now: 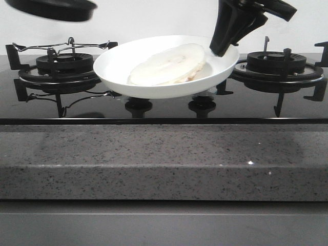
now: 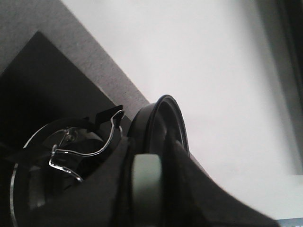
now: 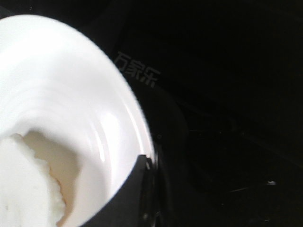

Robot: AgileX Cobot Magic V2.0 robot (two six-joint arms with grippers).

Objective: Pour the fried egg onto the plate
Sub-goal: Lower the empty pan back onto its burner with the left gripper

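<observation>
The white plate [image 1: 115,72] sits over the middle of the black hob, and whether it touches the hob does not show. The fried egg [image 1: 167,65] lies in it as a pale disc, leaning toward the right rim; its yolk is hidden. My right gripper [image 1: 221,49] comes down from above, shut on the plate's right rim. The right wrist view shows the plate [image 3: 61,85], the egg [image 3: 23,194] and the right gripper [image 3: 150,187] pinching the rim. The black pan [image 1: 51,9] hangs high at the top left. My left gripper [image 2: 147,189] is shut on the pan's pale handle, with the pan [image 2: 163,127] edge-on beyond it.
A burner with metal pan supports [image 1: 56,66] is on the left and another burner [image 1: 277,65] on the right. Two knobs [image 1: 138,106] stand under the plate. The grey stone counter edge [image 1: 164,164] runs along the front, with a white wall behind.
</observation>
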